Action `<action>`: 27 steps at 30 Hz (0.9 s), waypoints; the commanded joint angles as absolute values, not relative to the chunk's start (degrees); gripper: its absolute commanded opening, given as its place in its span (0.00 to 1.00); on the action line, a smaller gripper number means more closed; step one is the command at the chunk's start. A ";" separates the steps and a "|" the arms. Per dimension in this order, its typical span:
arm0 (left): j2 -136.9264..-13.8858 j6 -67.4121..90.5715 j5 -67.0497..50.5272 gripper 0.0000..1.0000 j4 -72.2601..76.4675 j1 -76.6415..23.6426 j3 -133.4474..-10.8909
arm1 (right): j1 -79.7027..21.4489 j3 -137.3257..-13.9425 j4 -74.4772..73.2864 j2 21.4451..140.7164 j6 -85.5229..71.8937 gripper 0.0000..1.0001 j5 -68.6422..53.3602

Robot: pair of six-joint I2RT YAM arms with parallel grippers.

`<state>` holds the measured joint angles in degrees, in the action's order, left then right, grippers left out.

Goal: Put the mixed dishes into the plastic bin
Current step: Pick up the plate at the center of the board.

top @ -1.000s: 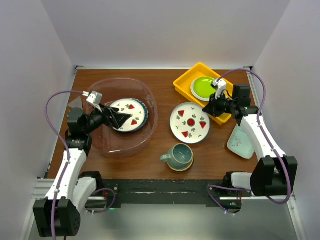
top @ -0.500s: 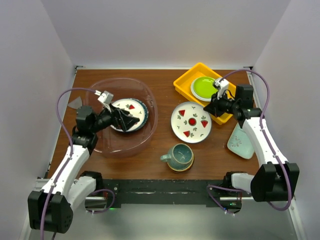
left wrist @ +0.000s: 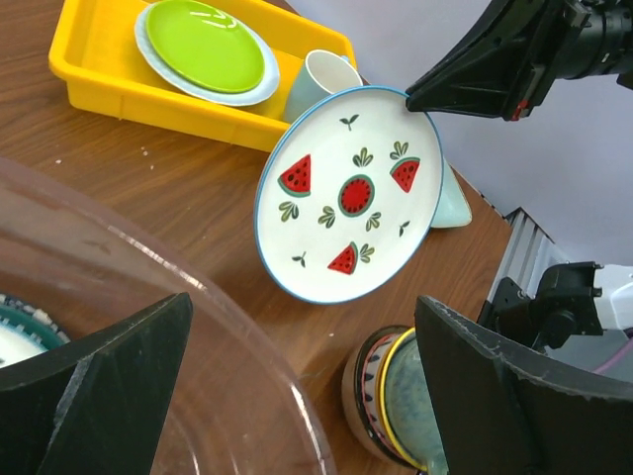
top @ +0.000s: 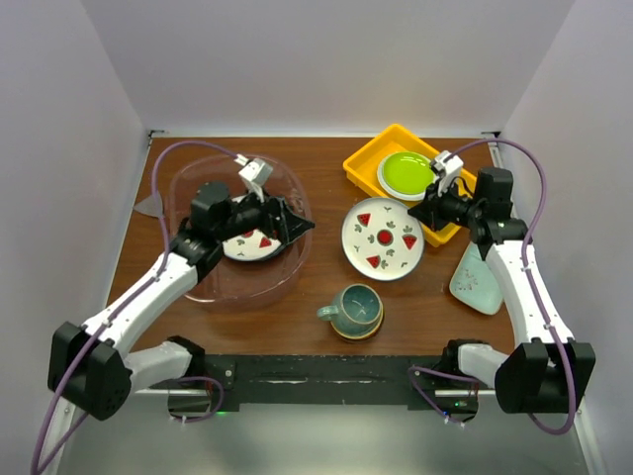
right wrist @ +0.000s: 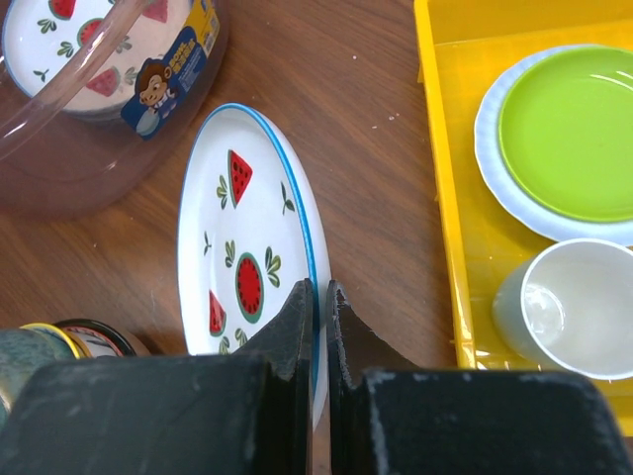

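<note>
Top external | watermelon plate (top: 382, 237) (top: 253, 241) ×2 | teal mug (top: 354, 309) ×1 | plastic bin (top: 237, 293) ×1

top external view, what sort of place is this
Probably a robot test cell, not a kitchen: plain white walls box in a brown wooden table, two arms are bolted at its edge, beside a clear pinkish plastic bin.

We take this for a robotics lab test cell, not a kitchen. Plain white panels (top: 326, 59) box in a small wooden table (top: 326, 170) on three sides. The left arm (top: 148, 297) and the right arm (top: 529, 292) are bolted to a black rail (top: 326, 372) at its near edge, with purple cables (top: 198, 145) looping off them. A watermelon plate (top: 383, 237) is held up in the right gripper, and a yellow tray (top: 364, 164) sits on the tabletop.
</note>
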<state>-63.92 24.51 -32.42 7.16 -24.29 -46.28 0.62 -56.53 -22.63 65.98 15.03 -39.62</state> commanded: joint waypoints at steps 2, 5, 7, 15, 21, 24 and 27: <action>-71.00 18.29 -24.88 1.00 4.84 -30.40 -56.32 | 1.58 -57.39 -16.70 64.68 11.95 0.00 -43.33; -76.10 12.06 -24.61 1.00 4.57 -33.21 -60.72 | 1.49 -57.57 -16.70 65.30 11.34 0.00 -43.68; -80.40 5.64 -24.96 1.00 3.96 -34.45 -63.87 | 1.50 -57.57 -16.61 65.65 11.08 0.00 -44.03; -97.88 -8.78 -27.59 1.00 -5.09 -37.18 -78.46 | 1.67 -57.66 -16.79 66.09 11.07 0.00 -46.58; -105.99 -13.71 -33.39 1.00 -10.71 -37.18 -87.25 | 1.58 -57.57 -17.14 65.83 11.42 0.00 -47.98; -109.85 -15.20 -38.74 0.99 -14.93 -37.18 -91.65 | 1.67 -57.57 -17.23 65.74 11.60 0.00 -48.60; -113.46 -15.99 -44.02 0.88 -19.06 -37.18 -95.69 | 1.67 -57.57 -17.23 65.57 11.78 0.00 -49.30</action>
